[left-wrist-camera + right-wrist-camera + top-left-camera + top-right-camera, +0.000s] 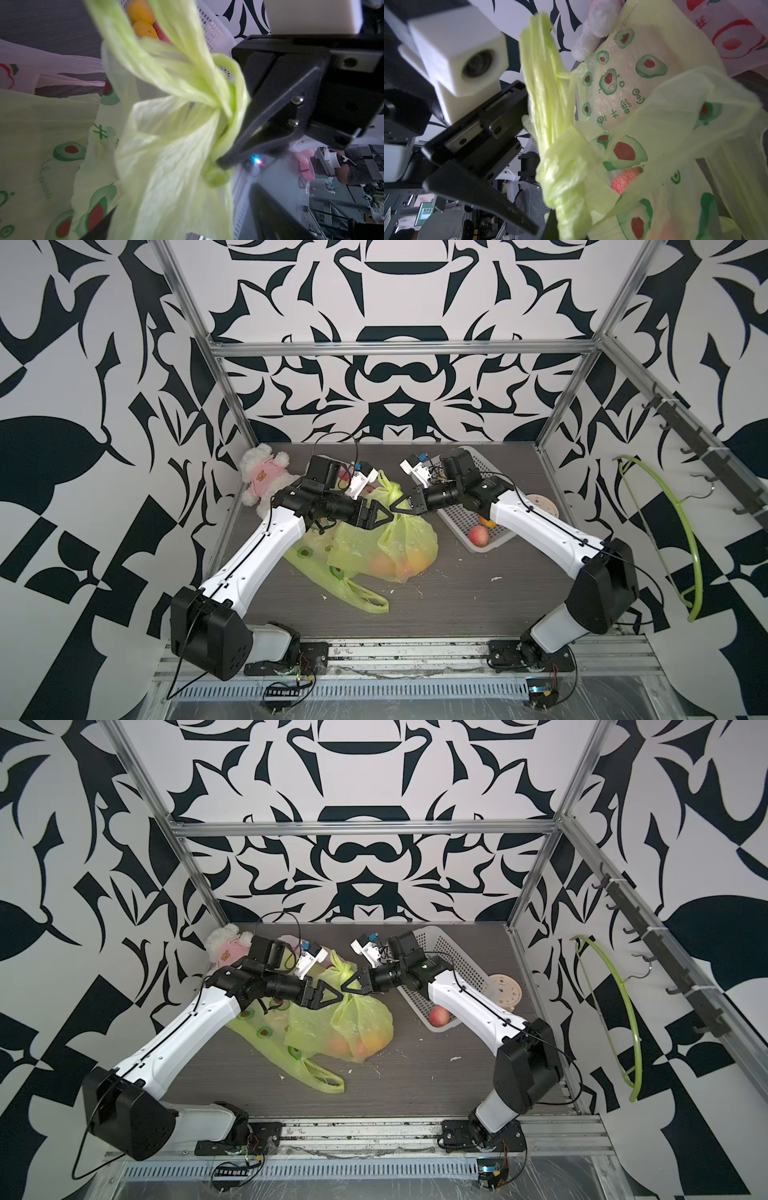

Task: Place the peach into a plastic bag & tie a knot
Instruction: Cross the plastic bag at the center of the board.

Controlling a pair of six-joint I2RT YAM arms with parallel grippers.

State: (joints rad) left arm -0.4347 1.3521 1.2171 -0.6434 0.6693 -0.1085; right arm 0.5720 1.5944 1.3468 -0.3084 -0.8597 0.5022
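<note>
- The left claw [384, 517] stands spread beside the knot [224, 108], gripping nothing.
- The right claw [402, 506] pinches the green bag [407, 539] by its tied handles (lifted above the rest).
- The peach [382, 565] sits inside the bag, near the middle of the desk [457, 593].

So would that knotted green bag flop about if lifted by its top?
Probably floppy: the green bag is thin, crinkled film, slumped. Likely bottom-heavy, since round fruit sits low inside. The knot looks tight, so it should hold.
</note>
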